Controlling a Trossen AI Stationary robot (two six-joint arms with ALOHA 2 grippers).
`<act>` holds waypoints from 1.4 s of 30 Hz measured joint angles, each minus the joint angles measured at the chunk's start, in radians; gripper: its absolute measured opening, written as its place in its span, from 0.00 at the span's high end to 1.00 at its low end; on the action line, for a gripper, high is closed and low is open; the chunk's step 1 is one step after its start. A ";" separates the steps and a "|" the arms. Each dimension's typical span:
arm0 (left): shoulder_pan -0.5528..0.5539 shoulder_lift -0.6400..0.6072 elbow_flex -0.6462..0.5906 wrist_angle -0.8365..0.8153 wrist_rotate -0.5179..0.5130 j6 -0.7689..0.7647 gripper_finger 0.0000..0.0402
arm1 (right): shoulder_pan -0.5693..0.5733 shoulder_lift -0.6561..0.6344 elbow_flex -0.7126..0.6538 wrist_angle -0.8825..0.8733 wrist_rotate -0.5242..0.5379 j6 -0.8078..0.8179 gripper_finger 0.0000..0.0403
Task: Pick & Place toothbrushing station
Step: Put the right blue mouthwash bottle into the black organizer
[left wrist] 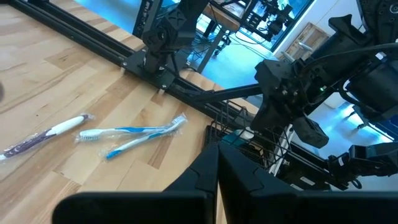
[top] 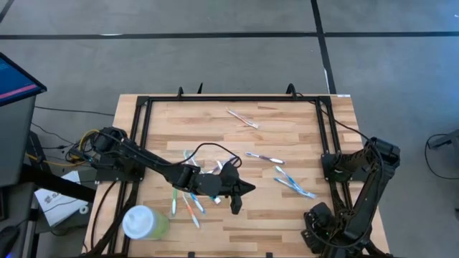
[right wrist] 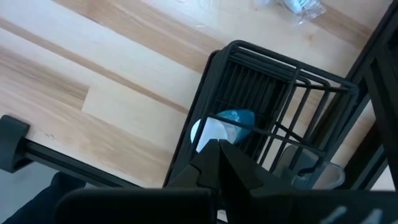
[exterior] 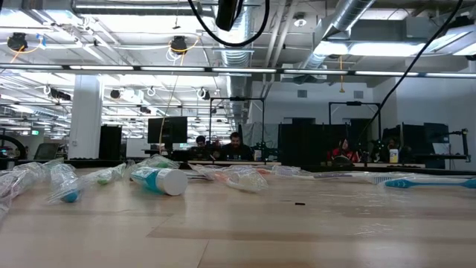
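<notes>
The black wire toothbrushing station (right wrist: 267, 106) stands at the table's near right corner by the frame rail, with a blue-and-white thing inside it. It also shows in the left wrist view (left wrist: 239, 134). In the high view the right arm hides it. My right gripper (right wrist: 217, 149) is shut right above its wire top, and it shows near the right corner in the high view (top: 319, 215). My left gripper (top: 240, 195) is shut and empty over the table's middle, near several wrapped toothbrushes (top: 188, 201). My right gripper comes at the station from above, and its shut fingertips (right wrist: 208, 163) lie over the wires of the station's top (right wrist: 245, 134). The fingers hide the spot, so I cannot tell whether they pinch a wire or only stand over it.
Wrapped toothbrushes lie at the right middle (top: 292, 183), the middle (top: 264, 158) and the far middle (top: 242, 118). A pale green cup with a white lid (top: 143, 222) is at the near left corner. A black frame (top: 237, 99) runs round the table. People sit far behind the table (exterior: 223, 149).
</notes>
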 joint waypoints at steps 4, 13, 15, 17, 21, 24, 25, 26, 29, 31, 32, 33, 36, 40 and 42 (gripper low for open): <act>0.004 0.000 0.000 0.000 0.000 0.000 1.00 | 0.000 -0.004 -0.024 0.029 -0.007 0.000 1.00; 0.004 0.000 0.000 0.000 0.000 0.000 1.00 | -0.001 -0.003 -0.033 0.048 -0.041 0.000 1.00; 0.004 0.000 0.000 0.000 0.000 0.001 1.00 | -0.001 -0.003 -0.028 0.035 -0.040 0.000 1.00; 0.004 0.000 0.000 0.000 0.000 0.001 1.00 | -0.002 -0.003 -0.027 0.033 -0.042 0.000 1.00; 0.004 0.000 0.000 0.000 0.000 0.002 1.00 | -0.002 -0.003 -0.027 0.029 -0.061 -0.001 1.00; 0.004 0.000 0.000 0.000 0.000 0.003 1.00 | -0.001 -0.003 -0.027 0.026 -0.077 -0.003 1.00; 0.004 0.000 0.000 0.000 0.000 0.003 1.00 | -0.001 -0.003 -0.028 0.026 -0.079 -0.003 1.00; 0.005 0.000 0.000 0.000 0.000 0.003 1.00 | -0.001 -0.003 -0.028 0.026 -0.079 -0.003 1.00; 0.009 0.000 0.000 0.000 0.000 0.003 1.00 | -0.001 -0.004 -0.028 0.025 -0.086 -0.003 1.00; 0.009 0.000 0.000 0.000 0.000 0.003 1.00 | -0.001 -0.004 -0.028 0.023 -0.102 -0.004 1.00; 0.010 0.000 0.000 0.000 0.000 0.003 1.00 | 0.000 -0.005 -0.028 0.020 -0.109 -0.006 1.00; 0.010 0.000 0.000 0.000 0.000 0.003 1.00 | 0.001 -0.005 -0.028 0.019 -0.117 -0.008 1.00; 0.010 0.000 0.000 0.000 0.000 0.004 1.00 | 0.007 -0.005 -0.029 0.015 -0.141 -0.008 1.00; 0.014 0.000 0.000 0.000 0.000 0.007 1.00 | 0.010 -0.005 -0.029 0.013 -0.163 -0.008 1.00; 0.016 0.000 0.000 0.000 0.000 0.008 1.00 | 0.010 -0.005 -0.029 0.014 -0.163 -0.008 1.00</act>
